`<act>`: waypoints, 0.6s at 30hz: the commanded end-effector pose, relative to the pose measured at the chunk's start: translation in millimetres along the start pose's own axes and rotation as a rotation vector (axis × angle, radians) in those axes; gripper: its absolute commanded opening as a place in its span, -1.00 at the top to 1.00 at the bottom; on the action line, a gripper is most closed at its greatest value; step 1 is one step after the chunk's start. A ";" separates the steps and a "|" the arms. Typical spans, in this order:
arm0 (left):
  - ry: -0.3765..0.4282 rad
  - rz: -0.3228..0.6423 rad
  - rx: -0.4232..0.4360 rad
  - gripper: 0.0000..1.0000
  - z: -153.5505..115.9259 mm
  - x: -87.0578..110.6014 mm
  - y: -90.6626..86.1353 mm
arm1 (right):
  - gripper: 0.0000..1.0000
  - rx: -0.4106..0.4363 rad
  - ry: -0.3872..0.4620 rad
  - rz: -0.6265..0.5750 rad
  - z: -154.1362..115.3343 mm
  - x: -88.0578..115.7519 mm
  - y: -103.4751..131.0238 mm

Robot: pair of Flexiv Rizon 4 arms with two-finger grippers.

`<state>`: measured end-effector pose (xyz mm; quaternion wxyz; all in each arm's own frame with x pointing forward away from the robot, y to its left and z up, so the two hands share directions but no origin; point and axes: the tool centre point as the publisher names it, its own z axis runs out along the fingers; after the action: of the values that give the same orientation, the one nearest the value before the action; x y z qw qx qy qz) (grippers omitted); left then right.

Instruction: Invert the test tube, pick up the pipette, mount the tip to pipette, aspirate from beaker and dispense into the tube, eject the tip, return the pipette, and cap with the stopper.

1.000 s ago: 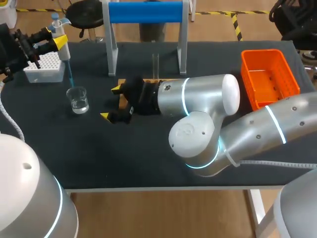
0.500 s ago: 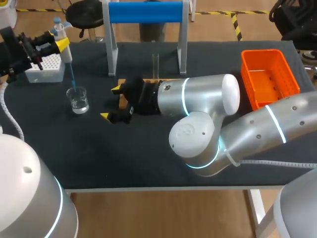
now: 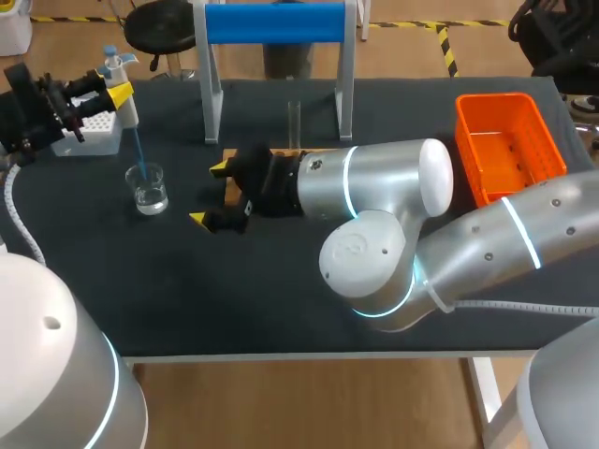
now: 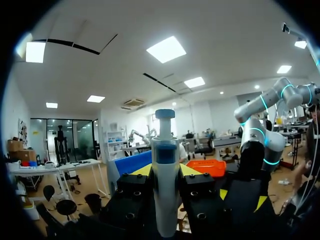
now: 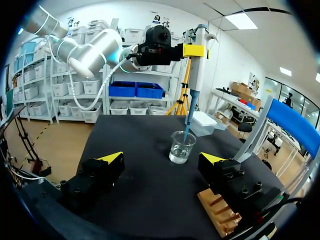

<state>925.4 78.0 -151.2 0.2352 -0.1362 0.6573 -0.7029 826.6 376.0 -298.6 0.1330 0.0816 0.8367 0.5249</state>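
My left gripper [image 3: 110,91] is shut on the white pipette [image 3: 124,94] at the table's far left. The pipette's blue tip [image 3: 138,154] slants down into the glass beaker [image 3: 148,188], which holds clear liquid. In the left wrist view the pipette [image 4: 165,185] stands upright between the fingers of the left gripper [image 4: 165,172]. My right gripper [image 3: 210,195] hangs open over the table's middle, with nothing between its fingers. From the right gripper [image 5: 161,158] the beaker [image 5: 181,147] and pipette [image 5: 196,60] lie straight ahead. The clear test tube [image 3: 294,124] stands upright in a wooden rack [image 3: 284,155] behind my right arm.
A white tip rack [image 3: 89,131] sits at the far left, behind the beaker. A stand with a blue crossbar [image 3: 276,23] rises at the back middle. An orange basket [image 3: 510,145] is at the back right. My right arm covers much of the middle.
My left arm has turned and shifted the pipette slightly right, and its blue tip has sunk further into the beaker. The right arm has not moved.
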 end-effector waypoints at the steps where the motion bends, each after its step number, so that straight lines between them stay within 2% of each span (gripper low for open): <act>1: 0.003 -0.003 0.003 1.00 -1.6 -0.2 5.4 | -1.00 0.002 0.003 0.000 -0.4 -0.6 0.6; 18: 0.004 -0.029 0.004 1.00 -5.0 -3.9 25.4 | -1.00 0.002 0.003 0.000 -0.4 -0.6 0.6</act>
<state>927.7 82.1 -173.1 0.2261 -0.1468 0.6552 -0.7057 826.8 376.5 -298.5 0.1331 0.0818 0.8368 0.5248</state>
